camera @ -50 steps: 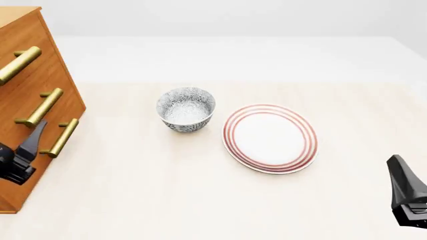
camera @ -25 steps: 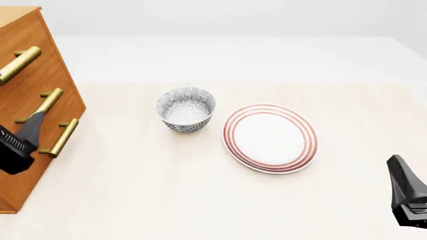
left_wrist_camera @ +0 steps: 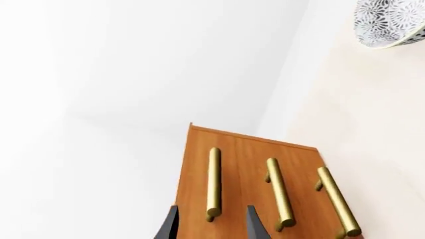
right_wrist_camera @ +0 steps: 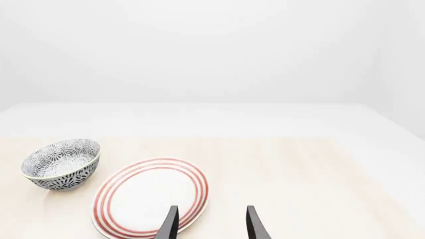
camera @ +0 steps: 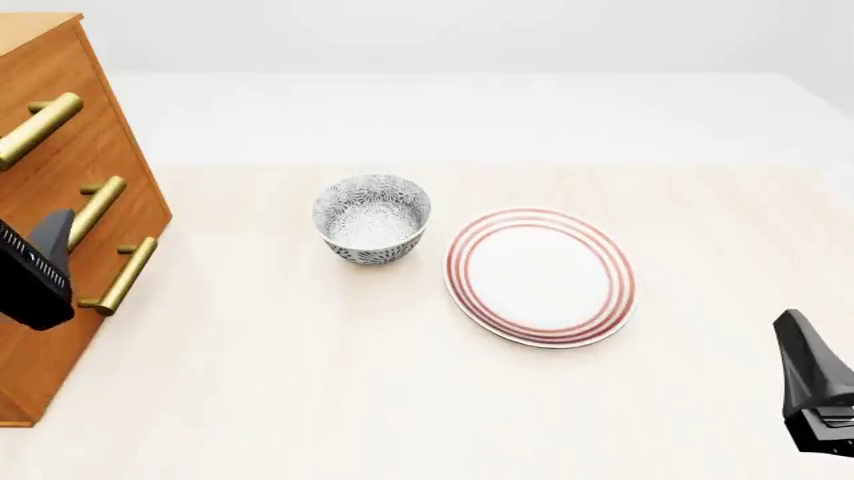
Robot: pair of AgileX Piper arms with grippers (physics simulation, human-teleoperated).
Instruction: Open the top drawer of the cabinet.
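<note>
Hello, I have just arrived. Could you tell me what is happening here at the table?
Two robot arms sit at a table. The left tool, open, is in front of the cabinet, lined up with the top drawer handle but not touching it. All three drawers look closed. The right tool is open and idle, hovering near a red-ringed plate. A patterned bowl stands beside the plate.

A: Cabinet (camera: 80, 150) whole in front view?
B: No, cut off at left edge; top drawer's handle (camera: 36, 130) only partly in.
A: Pincers?
B: Left pincer (camera: 40, 265) covers part of middle handle (camera: 96, 208). Right pincer (camera: 814, 385) clipped at corner.
</note>
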